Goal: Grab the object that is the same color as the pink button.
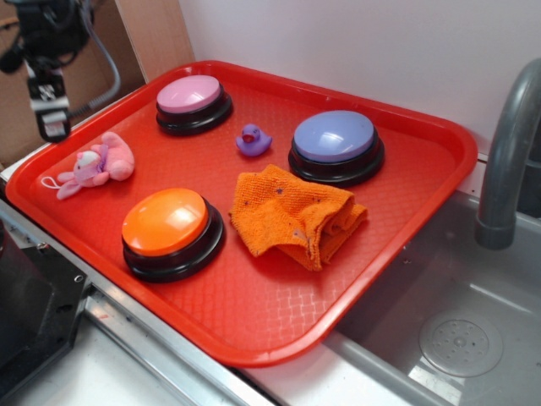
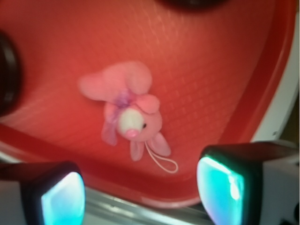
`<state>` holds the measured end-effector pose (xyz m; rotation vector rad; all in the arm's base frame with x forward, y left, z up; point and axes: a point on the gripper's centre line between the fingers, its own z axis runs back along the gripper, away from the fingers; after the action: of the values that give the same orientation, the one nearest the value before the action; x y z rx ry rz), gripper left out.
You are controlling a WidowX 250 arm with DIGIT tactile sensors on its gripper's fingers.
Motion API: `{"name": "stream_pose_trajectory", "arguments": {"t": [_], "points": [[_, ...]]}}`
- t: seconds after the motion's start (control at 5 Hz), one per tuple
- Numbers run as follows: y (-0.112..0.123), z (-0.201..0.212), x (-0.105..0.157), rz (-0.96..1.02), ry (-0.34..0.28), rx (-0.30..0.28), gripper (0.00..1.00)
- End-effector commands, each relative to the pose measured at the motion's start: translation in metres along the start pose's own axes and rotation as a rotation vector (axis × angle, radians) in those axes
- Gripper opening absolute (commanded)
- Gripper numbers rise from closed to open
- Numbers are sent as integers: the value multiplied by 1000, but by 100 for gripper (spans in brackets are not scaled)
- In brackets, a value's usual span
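Observation:
A small pink plush bunny (image 1: 95,164) with a pale face, a lilac patch and a white string loop lies on the red tray (image 1: 254,313) near its left corner. The wrist view has the bunny (image 2: 129,110) just ahead of the fingers. The pink button (image 1: 192,100), a pale pink dome on a black base, stands at the tray's far left. My gripper (image 1: 49,118) hangs in the air above and left of the bunny, over the tray's left rim. In the wrist view the gripper (image 2: 140,194) is open with nothing between its pads (image 2: 218,187).
An orange-topped button (image 1: 169,230) stands at the front left, a lavender-blue-topped one (image 1: 336,144) at the back right. A tiny purple duck (image 1: 252,140) sits between the buttons, and a crumpled orange cloth (image 1: 296,216) lies mid-tray. A sink (image 1: 439,330) with a grey faucet (image 1: 507,152) lies to the right.

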<state>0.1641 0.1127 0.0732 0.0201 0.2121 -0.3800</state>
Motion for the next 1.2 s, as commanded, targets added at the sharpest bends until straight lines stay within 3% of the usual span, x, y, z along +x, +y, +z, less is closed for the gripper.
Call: {"name": "stream_pose_trajectory", "arguments": {"t": [0.0, 0.6, 0.8, 1.0], "points": [[-5, -24, 21, -18, 12, 56, 100], [-3, -40, 24, -8, 95, 51, 100], [-5, -49, 28, 1, 118, 51, 87], [-6, -55, 32, 19, 134, 45, 0]]}}
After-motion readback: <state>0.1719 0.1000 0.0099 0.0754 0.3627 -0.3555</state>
